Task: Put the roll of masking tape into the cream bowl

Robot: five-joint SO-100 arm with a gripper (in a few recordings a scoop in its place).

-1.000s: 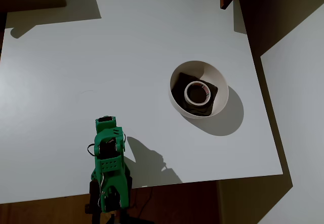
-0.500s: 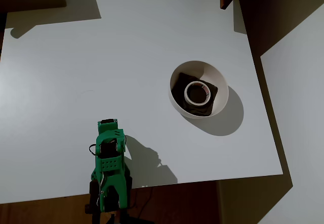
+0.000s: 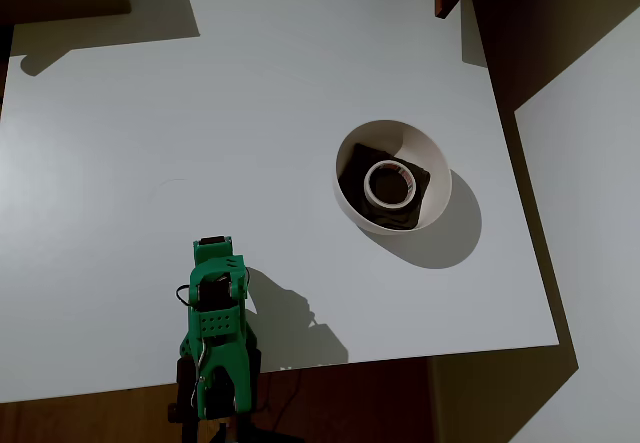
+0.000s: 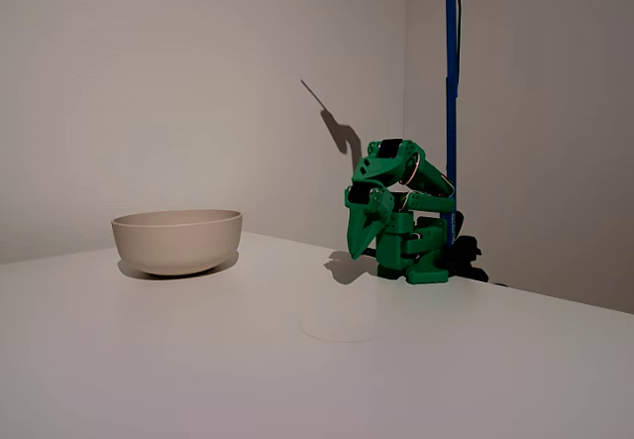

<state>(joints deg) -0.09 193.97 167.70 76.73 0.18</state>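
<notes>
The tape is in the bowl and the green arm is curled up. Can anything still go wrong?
Probably not much. The roll of masking tape rests on a dark square thing inside the cream bowl, so a bump might tip it. The bowl stands near the table edge in the overhead view. The gripper is folded up, well clear.

White table [image 3: 150, 113] (blue pole [image 4: 451, 82] behind)

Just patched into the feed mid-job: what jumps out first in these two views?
The round cream-white bowl sits right of centre on the white table in the overhead view, with the small cream-white roll of masking tape lying flat inside it on a dark square thing. The bright green arm sits folded at the table's near edge, its gripper pointing down, well apart from the bowl.
</notes>
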